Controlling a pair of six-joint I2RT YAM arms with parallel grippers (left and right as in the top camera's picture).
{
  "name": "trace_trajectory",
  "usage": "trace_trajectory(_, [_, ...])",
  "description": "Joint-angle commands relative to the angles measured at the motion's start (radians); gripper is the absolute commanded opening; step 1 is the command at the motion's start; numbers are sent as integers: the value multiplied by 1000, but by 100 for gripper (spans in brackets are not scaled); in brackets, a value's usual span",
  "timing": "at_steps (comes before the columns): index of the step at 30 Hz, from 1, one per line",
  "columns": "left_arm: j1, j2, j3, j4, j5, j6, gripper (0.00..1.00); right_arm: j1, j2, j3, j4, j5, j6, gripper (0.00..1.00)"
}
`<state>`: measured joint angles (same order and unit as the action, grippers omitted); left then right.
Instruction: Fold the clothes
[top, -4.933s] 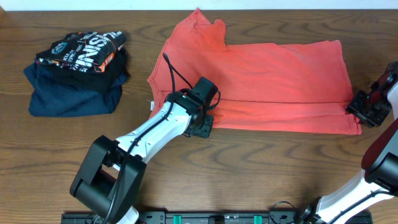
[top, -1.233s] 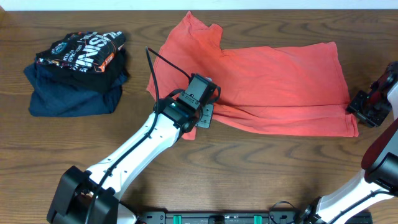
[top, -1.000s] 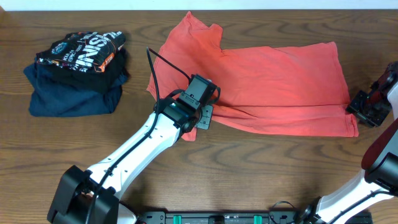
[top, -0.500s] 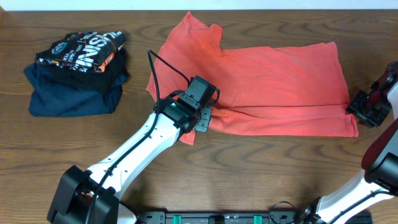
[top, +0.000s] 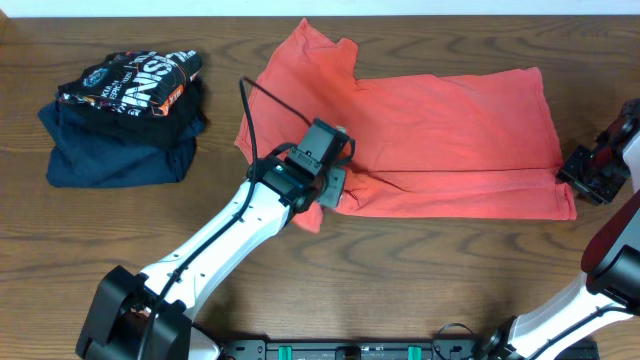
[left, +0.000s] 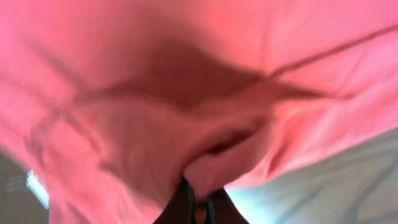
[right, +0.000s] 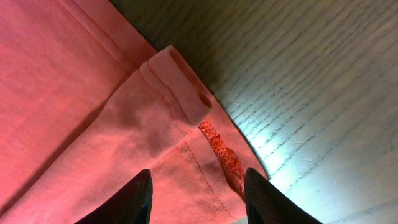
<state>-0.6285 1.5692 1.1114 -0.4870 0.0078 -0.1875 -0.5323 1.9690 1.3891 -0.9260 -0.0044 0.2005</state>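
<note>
The left pincer (top: 331, 192) is clenched on a bunched fold at the front edge of the red T-shirt (top: 450, 130). The right pincer (right: 198, 183) hangs released over its hem corner.

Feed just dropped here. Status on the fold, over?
Left end effector shut on coral-red short-sleeved cotton T-shirt, near edge. Right end effector open at its hem corner. Black printed shirt, navy folded garment stacked far left, apart.

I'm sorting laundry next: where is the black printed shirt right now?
Overhead view: the black shirt lies far left, atop the folded navy garment, apart from the coral-red T-shirt.
</note>
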Motion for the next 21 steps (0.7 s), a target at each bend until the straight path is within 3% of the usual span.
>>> trace_trajectory(1, [5, 7, 30, 106, -2, 84, 6, 7, 9, -6, -4, 8, -8, 46])
trace_trajectory(5, [15, 8, 30, 219, -30, 90, 6, 7, 9, -6, -5, 8, -8, 46])
trace_trajectory(16, [50, 27, 30, 295, -31, 90, 9, 7, 9, -6, -5, 8, -8, 46])
trace_trajectory(19, [50, 57, 30, 274, -30, 90, 54, 7, 9, -6, -5, 8, -8, 46])
trace_trajectory(21, [50, 74, 30, 239, -31, 90, 73, 7, 9, -6, -5, 8, -8, 46])
